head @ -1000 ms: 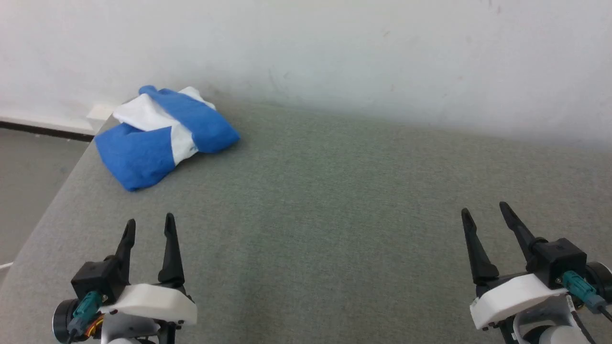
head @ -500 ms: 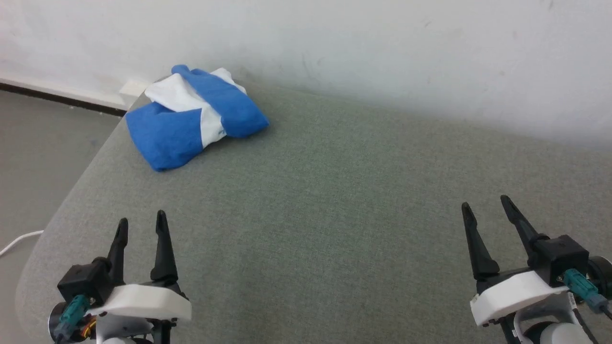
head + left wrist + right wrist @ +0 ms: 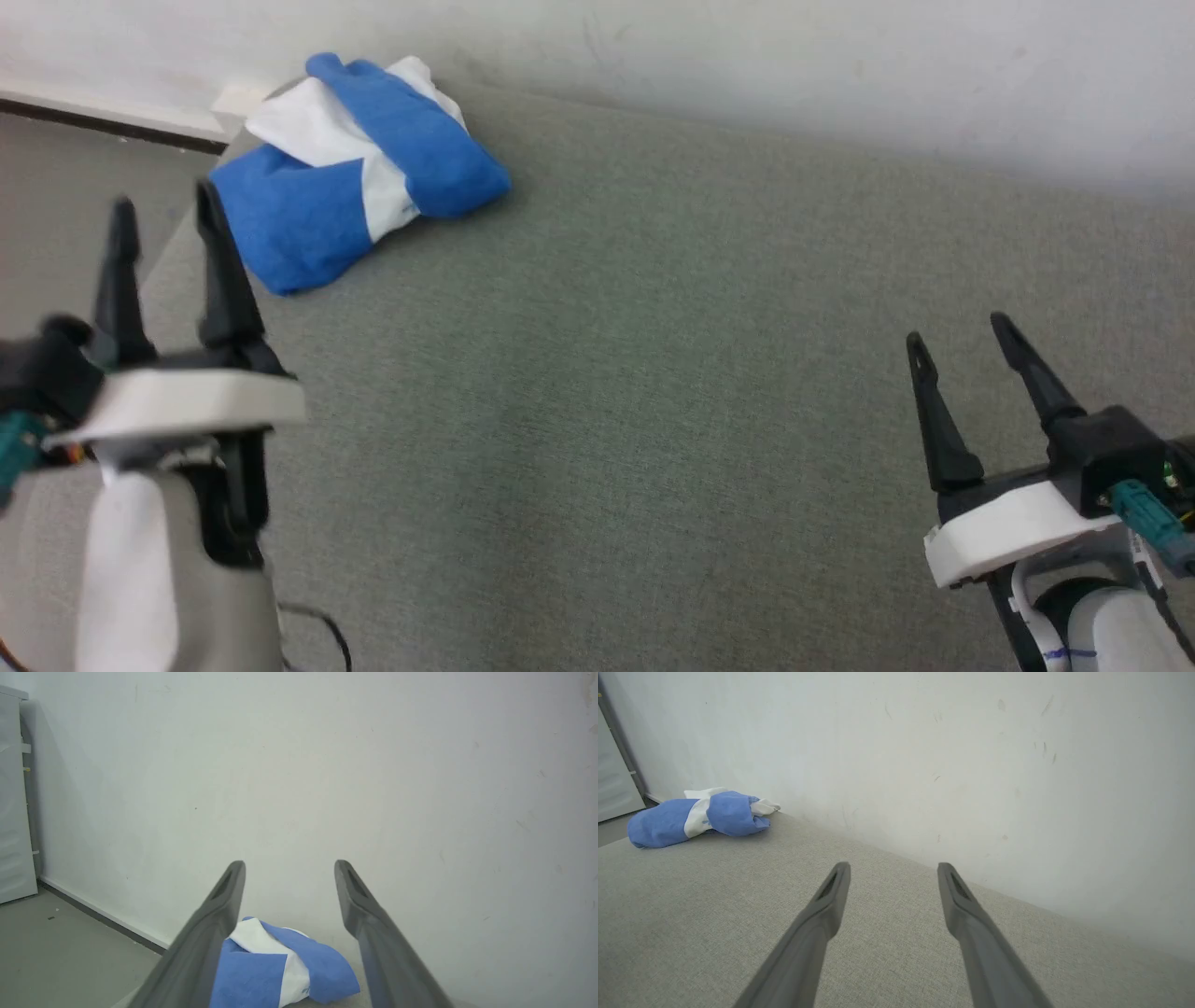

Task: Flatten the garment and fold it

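A grey fabric counter [image 3: 653, 373] meets a white wall [image 3: 840, 56]; the garment [image 3: 355, 168] lies bunched at its far left corner. Nearer, the left gripper [image 3: 162, 201] and right gripper [image 3: 958, 331] hover, jaws wide apart, holding nothing.

Your left pincer [image 3: 162, 198] sits high at the left of the head view, a bit blurry. Both dark fingers point up and are spread wide, holding nothing, with the pale forearm [image 3: 131, 560] below it. Your right pincer [image 3: 959, 331] is low at the right, fingers apart too, leaning a touch left, empty.
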Available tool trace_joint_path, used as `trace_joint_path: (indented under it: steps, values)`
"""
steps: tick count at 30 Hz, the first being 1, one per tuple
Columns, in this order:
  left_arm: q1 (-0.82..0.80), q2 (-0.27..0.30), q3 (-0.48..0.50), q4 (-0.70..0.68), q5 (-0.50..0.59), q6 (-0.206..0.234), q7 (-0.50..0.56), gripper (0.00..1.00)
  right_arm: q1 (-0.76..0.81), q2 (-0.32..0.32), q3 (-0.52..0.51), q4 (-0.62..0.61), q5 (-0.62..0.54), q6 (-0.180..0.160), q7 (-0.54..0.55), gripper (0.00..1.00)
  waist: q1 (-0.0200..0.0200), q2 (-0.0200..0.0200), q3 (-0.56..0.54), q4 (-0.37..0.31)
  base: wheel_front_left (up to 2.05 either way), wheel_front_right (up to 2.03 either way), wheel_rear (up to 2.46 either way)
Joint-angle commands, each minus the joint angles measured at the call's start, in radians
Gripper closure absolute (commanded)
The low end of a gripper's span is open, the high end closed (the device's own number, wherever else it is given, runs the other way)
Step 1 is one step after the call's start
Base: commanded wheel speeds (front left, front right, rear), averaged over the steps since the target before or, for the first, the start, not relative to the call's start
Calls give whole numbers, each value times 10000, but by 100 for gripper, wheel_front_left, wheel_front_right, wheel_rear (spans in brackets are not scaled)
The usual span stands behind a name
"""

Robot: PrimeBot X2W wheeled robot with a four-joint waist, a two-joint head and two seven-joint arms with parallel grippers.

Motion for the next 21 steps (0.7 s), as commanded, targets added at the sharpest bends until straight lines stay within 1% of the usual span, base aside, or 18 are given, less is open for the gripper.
trace_joint_path:
  steps: [1, 2, 4, 5, 7, 8, 9, 13, 14, 18, 21]
  values:
    - [-848, 142, 232, 115, -4, -158, -108, 0, -266, -38, 7, -254, -116, -7, 74, 0, -1, 0, 764, -392, 0, 0, 0]
    - [-848, 142, 232, 115, -4, -158, -108, 0, -266, -38, 7, -254, -116, -7, 74, 0, -1, 0, 764, -392, 0, 0, 0]
    - [-1622, 371, 374, 343, -17, -268, -150, 0, -398, -65, 36, -430, -159, -7, 145, 0, -1, 0, 1103, -580, 0, 0, 0]
    - [-2416, 709, 456, 683, -31, -354, -192, 0, -552, -91, 85, -595, -184, -7, 193, 0, -1, 0, 1480, -789, 0, 0, 0]
    - [-3224, 1126, 442, 1226, -54, -425, -231, 0, -714, -110, 107, -731, -209, -7, 216, 0, -1, 0, 1893, -1007, 0, 0, 0]
    - [-3224, 1126, 442, 1226, -54, -425, -231, 0, -714, -110, 107, -731, -209, -7, 216, 0, -1, 0, 1893, -1007, 0, 0, 0]
    - [-4054, 1539, 345, 2015, -170, -493, -94, 0, -858, -117, 125, -801, -214, -7, 212, 0, -1, 0, 2245, -1226, 0, 0, 0]
    - [-5430, 2669, 291, 3674, -563, -598, 756, 0, -1163, -102, 235, -906, -165, -8, 74, 0, -1, 0, 2966, -1788, 0, 0, 0]
    - [-5430, 2669, 291, 3674, -563, -598, 756, 0, -1163, -102, 235, -906, -165, -8, 74, 0, -1, 0, 2966, -1788, 0, 0, 0]
    - [-6502, 3710, 99, 5334, -984, -665, 1913, 0, -1391, -77, 226, -1019, -148, -8, -138, 0, -1, 0, 3665, -2205, 0, 0, 0]
    - [-7134, 4295, -17, 6458, -1492, -701, 2855, 0, -1497, -62, 188, -1084, -203, -8, -213, 0, -1, 0, 4133, -2415, 0, 0, 0]
